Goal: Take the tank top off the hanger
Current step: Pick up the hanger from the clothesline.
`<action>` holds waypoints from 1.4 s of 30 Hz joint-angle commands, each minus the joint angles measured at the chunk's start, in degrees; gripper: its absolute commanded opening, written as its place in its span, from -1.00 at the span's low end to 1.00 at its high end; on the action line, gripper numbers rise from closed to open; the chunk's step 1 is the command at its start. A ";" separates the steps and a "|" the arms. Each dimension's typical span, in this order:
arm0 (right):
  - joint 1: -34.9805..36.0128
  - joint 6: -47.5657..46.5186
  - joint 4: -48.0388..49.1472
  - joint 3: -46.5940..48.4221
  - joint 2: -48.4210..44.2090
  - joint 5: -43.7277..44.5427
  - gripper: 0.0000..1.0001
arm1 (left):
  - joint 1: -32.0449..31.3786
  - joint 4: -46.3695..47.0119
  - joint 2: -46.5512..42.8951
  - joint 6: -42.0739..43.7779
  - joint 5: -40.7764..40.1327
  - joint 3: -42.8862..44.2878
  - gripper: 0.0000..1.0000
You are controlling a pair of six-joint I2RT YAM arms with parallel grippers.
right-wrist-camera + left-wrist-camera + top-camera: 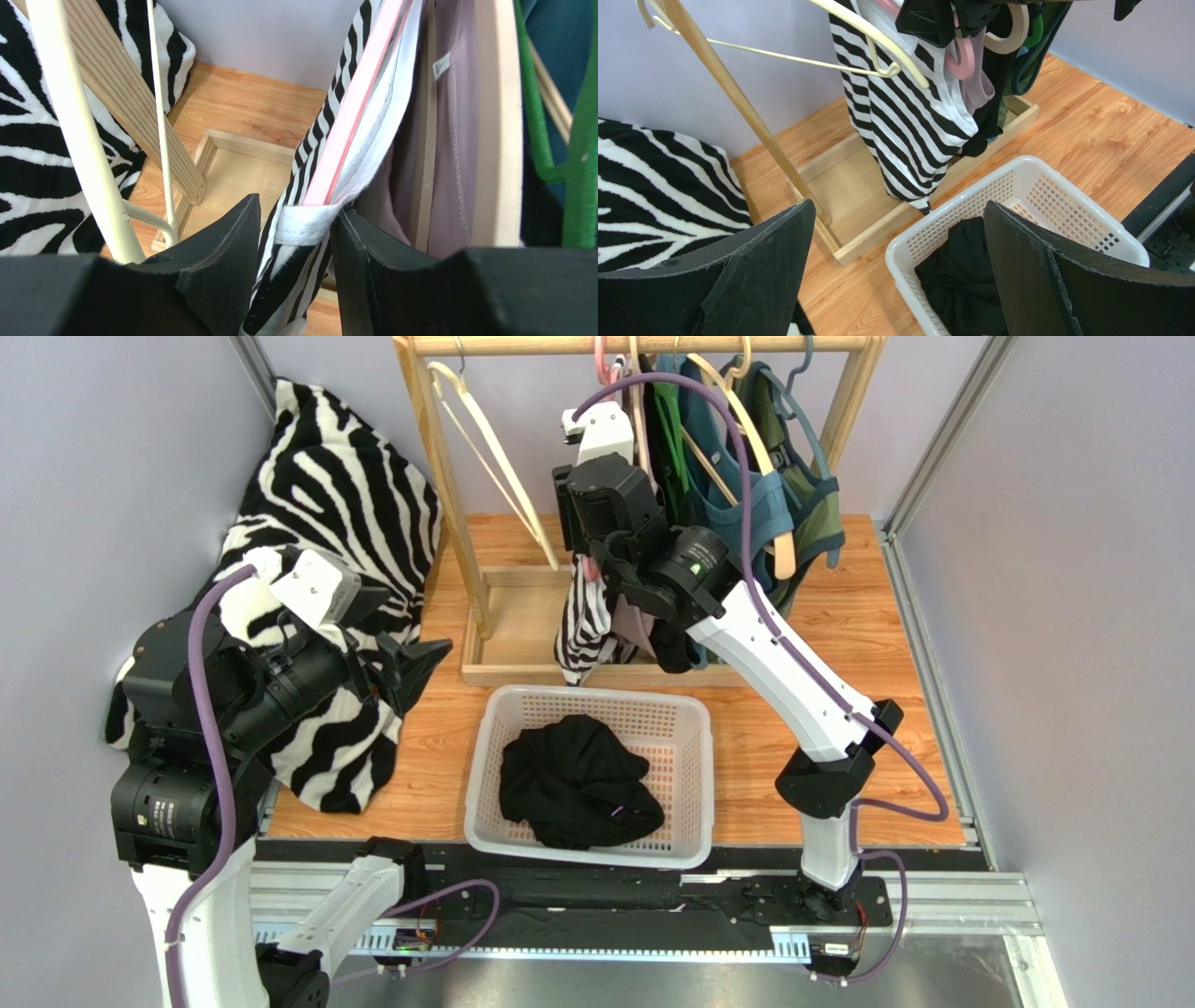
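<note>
The left gripper (pixel 404 669) hangs spread and empty beside the zebra cloth (pixel 337 490). At the rack (pixel 435 462), the right gripper (pixel 296 213) pinches what looks like the white strap edge of the striped tank top (pixel 906 133), draped on its pink hanger (pixel 354 126). A crooked pull could snag the strap and drag the hanger off.

Robot lab test cell. Evidence: plain grey walls (pixel 1066 616) in metal framing (pixel 951 420); wood-laminate table (pixel 842 616); 2 robot arms, left arm (pixel 183 798) and right arm (pixel 772 658), bolted to a rail (pixel 954 899) at the near edge; purple cables (pixel 213 735) running loose. Staged props: wooden rack (pixel 435 462) hung with tank top (pixel 582 623) and other clothes (pixel 786 490), white basket (pixel 484 784), zebra cloth (pixel 337 476).
</note>
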 commanded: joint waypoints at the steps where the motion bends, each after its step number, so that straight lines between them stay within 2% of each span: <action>1: 0.11 -5.50 4.72 -0.48 -5.48 1.71 -1.00 | 0.32 1.50 -0.63 0.66 0.73 -0.59 0.96; 8: 0.20 -1.91 1.74 -5.76 -7.95 0.56 -0.99 | 0.32 1.76 -1.24 0.75 0.56 -1.73 0.97; 9: 0.11 -0.77 -0.36 -5.50 -7.87 0.56 -0.87 | 0.32 1.76 -1.42 0.74 0.64 -1.91 0.96; 10: 0.11 -0.15 -1.60 -4.45 -7.43 0.47 -0.65 | 0.32 1.93 -1.51 0.74 0.73 -1.91 0.96; 11: 0.11 0.55 -3.09 -3.22 -6.47 1.43 -0.24 | 0.32 1.94 -1.51 0.57 0.73 -1.91 0.97; 14: 0.11 3.10 -9.07 0.38 -4.71 2.84 0.25 | 0.32 1.85 -1.68 0.66 0.91 -1.74 0.97; 22: 0.02 4.69 -11.37 -1.63 -5.23 4.60 0.40 | 0.32 1.67 -2.21 0.48 1.17 -2.00 0.97; 27: 0.02 1.88 -10.49 2.23 -3.65 6.53 0.11 | 0.32 1.67 -2.74 0.57 1.09 -2.79 0.96; 34: 0.02 -4.01 -5.75 1.63 -4.17 7.68 -0.26 | 0.32 1.67 -3.44 0.57 1.26 -4.37 0.97; 36: 0.02 -5.15 -4.87 1.36 -4.44 7.42 -0.49 | 0.32 1.76 -3.70 0.48 1.52 -4.90 0.97; 37: 0.11 -5.76 -4.69 1.27 -4.44 7.15 -0.74 | 0.32 1.76 -3.71 0.48 1.61 -4.99 0.97; 39: 0.02 -6.29 -4.07 0.84 -4.61 6.98 -1.00 | 0.32 1.85 -3.79 0.39 1.61 -5.34 0.97; 42: 0.02 -7.52 -3.11 -0.04 -4.52 6.10 -1.00 | 0.32 1.85 -3.97 0.31 1.70 -5.51 0.96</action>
